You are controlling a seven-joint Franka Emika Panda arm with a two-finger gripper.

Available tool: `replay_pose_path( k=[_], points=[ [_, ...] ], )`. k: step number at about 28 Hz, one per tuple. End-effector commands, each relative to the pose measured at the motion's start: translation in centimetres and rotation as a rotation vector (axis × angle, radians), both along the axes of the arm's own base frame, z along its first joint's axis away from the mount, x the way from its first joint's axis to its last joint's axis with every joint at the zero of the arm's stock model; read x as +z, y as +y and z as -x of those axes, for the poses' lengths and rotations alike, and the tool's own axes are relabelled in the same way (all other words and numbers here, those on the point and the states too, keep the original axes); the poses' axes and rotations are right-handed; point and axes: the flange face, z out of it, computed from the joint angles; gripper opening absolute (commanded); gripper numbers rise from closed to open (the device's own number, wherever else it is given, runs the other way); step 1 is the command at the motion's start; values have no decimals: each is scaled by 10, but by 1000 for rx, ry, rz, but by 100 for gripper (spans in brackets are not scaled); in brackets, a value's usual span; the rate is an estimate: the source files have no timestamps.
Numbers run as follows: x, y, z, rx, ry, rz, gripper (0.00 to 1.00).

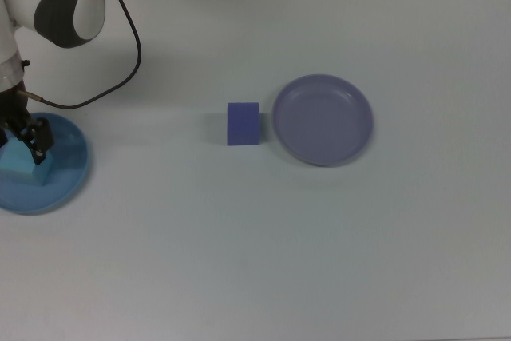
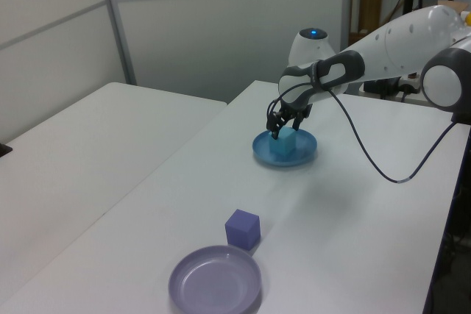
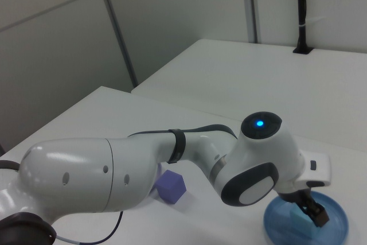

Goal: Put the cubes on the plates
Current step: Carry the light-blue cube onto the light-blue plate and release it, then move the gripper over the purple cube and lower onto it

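Meanwhile the gripper (image 2: 283,127) hangs released just above the cyan cube (image 2: 282,144) on the blue plate (image 2: 305,154); lower centre in the left view, the violet cube (image 2: 242,228) sits just beside the lavender plate (image 2: 215,283).

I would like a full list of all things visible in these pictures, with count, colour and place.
cyan cube: 1, light cyan, on the blue plate.
blue plate: 1, light blue, at the top view's left edge.
indigo cube: 1, violet-blue, on the table beside the lavender plate, not on it.
lavender plate: 1, purple-grey, nothing on it.
table: 1, white.
cable: 1, dark, hanging from the arm.
gripper: 1, dark, directly above the cyan cube.
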Motion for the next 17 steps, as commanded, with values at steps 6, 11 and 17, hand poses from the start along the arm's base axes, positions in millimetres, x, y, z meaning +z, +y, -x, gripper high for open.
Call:
replay_pose_path(
  k=[6, 11, 17],
  points=[
    [48, 48, 0, 67, 28, -46, 100],
    [72, 129, 10, 156, 170, -113, 100],
    [78, 229, 26, 189, 349, -164, 100]
  ],
)
